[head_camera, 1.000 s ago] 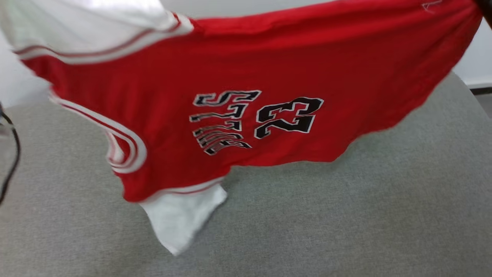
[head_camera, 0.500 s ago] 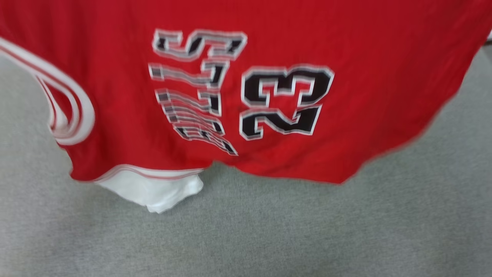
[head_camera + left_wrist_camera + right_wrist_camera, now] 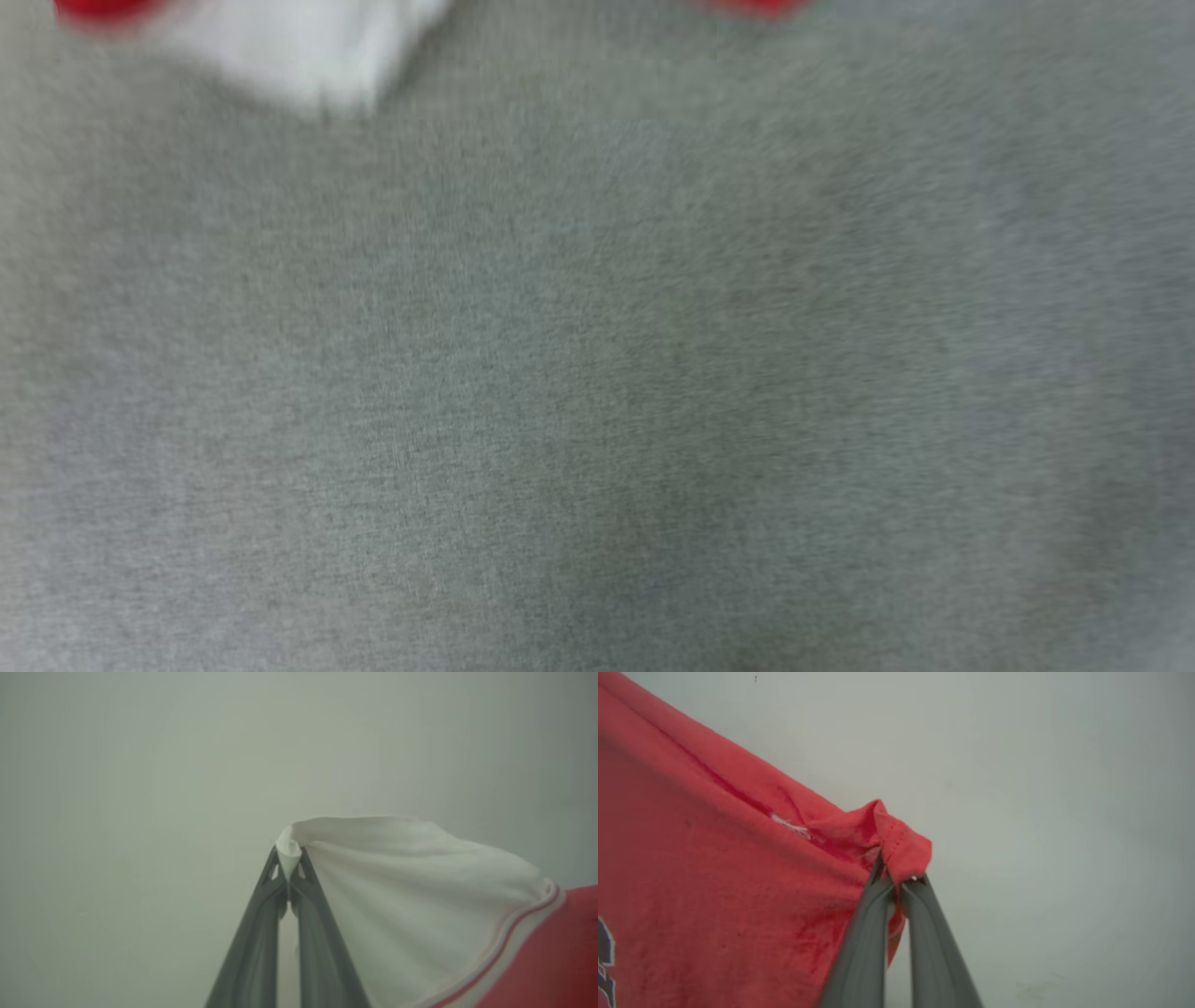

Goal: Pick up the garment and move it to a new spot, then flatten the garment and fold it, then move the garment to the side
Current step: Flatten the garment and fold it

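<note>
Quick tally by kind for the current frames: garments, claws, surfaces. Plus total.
Garment: 1, the red-and-white garment, hanging between the claws.
Claws: 2, the left claw shut on a white sleeve tip, the right claw shut on a red corner.
Surface: 1, the grey surface below.
Total: 4

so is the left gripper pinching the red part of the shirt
No, the left gripper is shut on the white sleeve of the garment, not its red body.

Grey fabric surface [image 3: 597,392]; pale blank wall [image 3: 140,765].
</note>
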Controlling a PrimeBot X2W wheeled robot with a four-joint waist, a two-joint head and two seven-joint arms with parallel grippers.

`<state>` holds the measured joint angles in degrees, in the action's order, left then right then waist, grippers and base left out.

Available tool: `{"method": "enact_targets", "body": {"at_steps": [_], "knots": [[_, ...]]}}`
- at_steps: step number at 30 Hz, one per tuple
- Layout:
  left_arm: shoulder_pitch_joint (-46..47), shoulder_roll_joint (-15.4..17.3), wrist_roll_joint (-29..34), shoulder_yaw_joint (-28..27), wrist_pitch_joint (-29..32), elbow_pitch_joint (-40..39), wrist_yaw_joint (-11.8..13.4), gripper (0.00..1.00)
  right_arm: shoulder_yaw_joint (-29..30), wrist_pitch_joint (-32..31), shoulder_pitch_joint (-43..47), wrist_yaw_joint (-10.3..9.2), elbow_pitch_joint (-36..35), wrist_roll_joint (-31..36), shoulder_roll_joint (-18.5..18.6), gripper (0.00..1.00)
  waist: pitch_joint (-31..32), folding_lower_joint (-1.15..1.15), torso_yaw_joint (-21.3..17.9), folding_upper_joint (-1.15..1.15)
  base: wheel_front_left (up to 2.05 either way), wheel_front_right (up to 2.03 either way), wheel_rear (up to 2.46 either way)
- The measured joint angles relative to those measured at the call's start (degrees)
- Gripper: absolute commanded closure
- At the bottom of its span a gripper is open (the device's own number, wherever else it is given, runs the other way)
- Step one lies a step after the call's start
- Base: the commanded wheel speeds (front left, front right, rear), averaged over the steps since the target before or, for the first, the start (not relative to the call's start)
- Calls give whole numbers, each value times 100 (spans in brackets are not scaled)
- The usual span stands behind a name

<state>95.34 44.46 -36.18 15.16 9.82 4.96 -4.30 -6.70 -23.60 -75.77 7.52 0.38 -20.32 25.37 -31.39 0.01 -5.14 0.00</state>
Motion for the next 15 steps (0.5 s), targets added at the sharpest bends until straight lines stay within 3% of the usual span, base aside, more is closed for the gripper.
{"method": "enact_targets", "body": {"at_steps": [7, 15], "knots": [[1191, -519, 450, 446, -877, 1348, -201, 100, -197, 769, -1167, 0, 1243, 554, -48, 100, -681, 0, 232, 0, 0, 0, 0], [872, -1077, 287, 661, -1938, 2434, -272, 100, -386, 1629, -1258, 0, 2189, 811, -86, 100, -1108, 0, 719, 0, 0, 0, 0]]}}
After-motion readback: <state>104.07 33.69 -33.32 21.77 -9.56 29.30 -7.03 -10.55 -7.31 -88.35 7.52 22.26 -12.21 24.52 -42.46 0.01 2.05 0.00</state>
